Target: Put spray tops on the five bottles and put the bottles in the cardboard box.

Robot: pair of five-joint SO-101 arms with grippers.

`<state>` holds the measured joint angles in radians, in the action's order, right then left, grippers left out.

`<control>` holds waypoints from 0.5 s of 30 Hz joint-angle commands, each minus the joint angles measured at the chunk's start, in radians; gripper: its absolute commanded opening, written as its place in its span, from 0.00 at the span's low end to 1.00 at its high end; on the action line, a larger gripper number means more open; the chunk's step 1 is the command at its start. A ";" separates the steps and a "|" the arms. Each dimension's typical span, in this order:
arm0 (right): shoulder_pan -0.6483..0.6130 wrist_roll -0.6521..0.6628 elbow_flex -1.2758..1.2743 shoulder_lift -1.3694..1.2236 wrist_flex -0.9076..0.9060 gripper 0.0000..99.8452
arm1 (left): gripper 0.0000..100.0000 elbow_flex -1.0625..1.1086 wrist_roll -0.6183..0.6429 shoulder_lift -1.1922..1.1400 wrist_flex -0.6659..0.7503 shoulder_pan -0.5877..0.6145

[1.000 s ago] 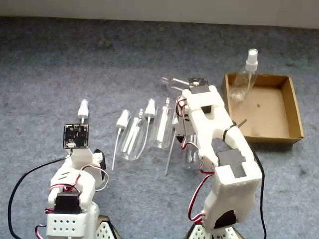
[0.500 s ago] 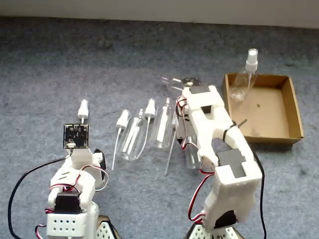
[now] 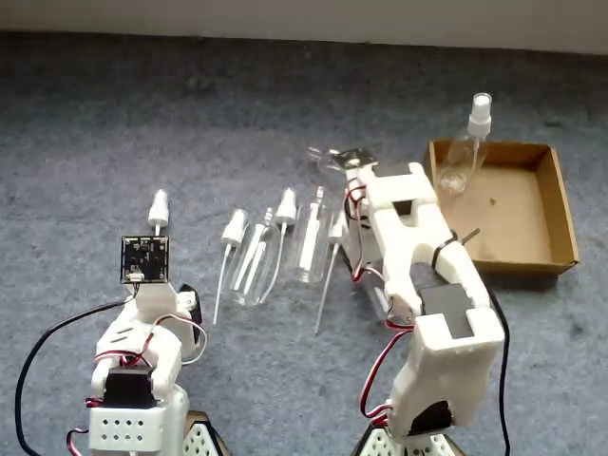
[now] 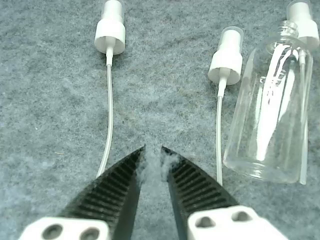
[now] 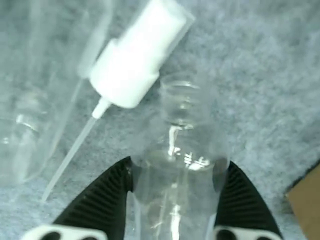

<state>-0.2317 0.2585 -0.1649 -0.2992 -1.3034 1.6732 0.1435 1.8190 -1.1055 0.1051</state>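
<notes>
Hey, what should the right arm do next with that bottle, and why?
Probably lift the bottle upright with the right gripper: its fingers are on both sides of the bottle, the neck is uncapped, and a loose spray top lies beside it.

**Capped bottle in box, others loose**

A capped bottle (image 3: 463,157) leans in the cardboard box (image 3: 562,223); open bottles (image 3: 249,264) and loose spray tops (image 3: 158,209) lie on carpet (image 3: 95,114); the right arm (image 3: 413,237) extends to a near bottle (image 3: 325,157).
</notes>
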 commanded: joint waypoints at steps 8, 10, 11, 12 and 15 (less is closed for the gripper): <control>0.010 0.009 0.053 0.019 0.007 0.25 | 0.01 0.022 0.000 0.007 0.015 -0.016; 0.010 0.012 0.053 0.019 0.012 0.25 | 0.01 0.022 0.000 0.007 0.015 -0.016; 0.010 0.011 0.053 0.019 0.013 0.25 | 0.01 0.022 0.000 0.007 0.015 -0.016; 0.012 0.009 0.053 0.019 0.013 0.25 | 0.01 0.022 0.000 0.007 0.015 -0.016; 0.012 0.009 0.070 0.016 0.013 0.25 | 0.01 0.022 0.000 0.007 0.015 -0.016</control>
<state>-0.2317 0.2585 -0.1603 -0.2992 -1.3034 1.6732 0.1435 1.8190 -1.1055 0.1051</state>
